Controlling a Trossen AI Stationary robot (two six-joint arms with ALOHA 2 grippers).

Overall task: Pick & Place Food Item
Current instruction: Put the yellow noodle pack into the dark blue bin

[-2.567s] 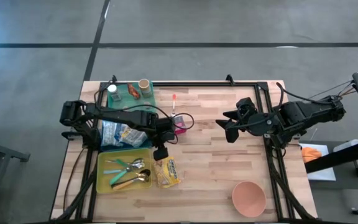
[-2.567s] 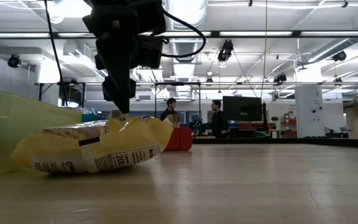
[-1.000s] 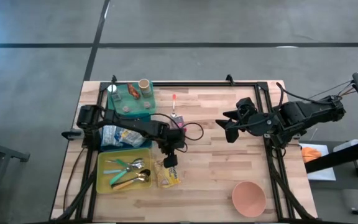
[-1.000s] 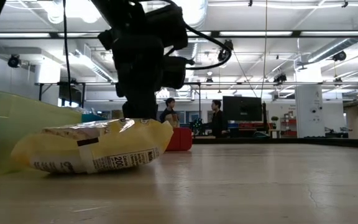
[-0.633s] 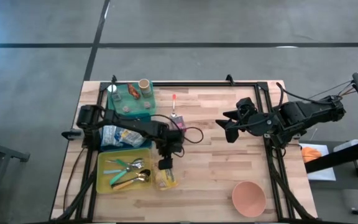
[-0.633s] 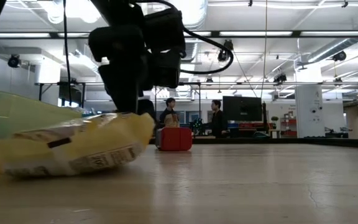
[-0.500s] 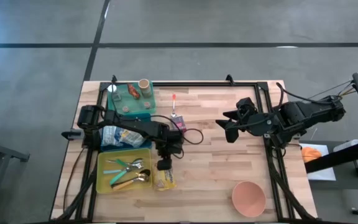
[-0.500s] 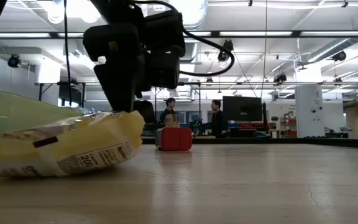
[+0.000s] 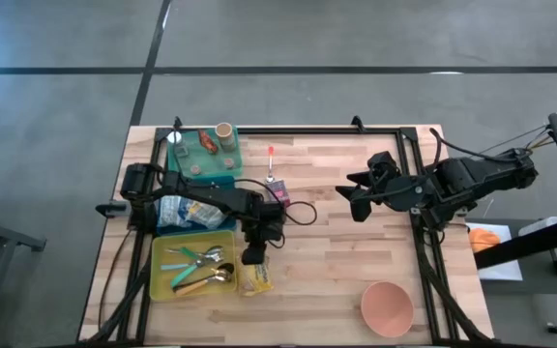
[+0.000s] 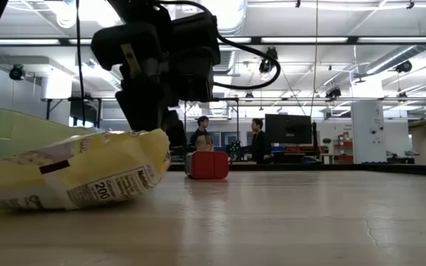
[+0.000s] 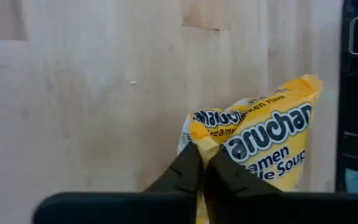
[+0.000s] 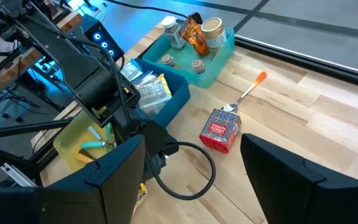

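A yellow ramen packet (image 9: pixel 255 280) lies on the wooden table beside a yellow tray (image 9: pixel 160 253); it also shows in the left wrist view (image 11: pixel 266 146) and the low view (image 10: pixel 72 181). My left gripper (image 9: pixel 252 258) (image 11: pixel 202 169) is shut on the packet's far end. My right gripper (image 9: pixel 354 199) (image 12: pixel 192 144) hangs open, high over the table's right half, with nothing between its fingers. A pink bowl (image 9: pixel 387 306) stands near the front right edge. My left gripper pinches a corner of the packet's far end (image 11: pixel 204 144) between its two fingertips (image 11: pixel 185 171). The fingers slant down onto it from the far side. The packet's body rests on the table, its pinched end (image 10: pixel 154 140) slightly raised.
The yellow tray holds cutlery (image 9: pixel 199 266). Behind it are a blue bin of packets (image 9: pixel 184 210) and a teal bin with jars (image 9: pixel 204 153). A small red box (image 9: pixel 278 190) and an orange-handled spoon (image 9: pixel 272 159) lie at mid-table. A black frame (image 9: pixel 409 155) borders the table.
My left gripper has rolled its wrist and shifted a little toward the table's front edge, staying low at the packet's far end. The packet has slid and swung toward the tray, its far end now slightly raised. My right arm has kept still.
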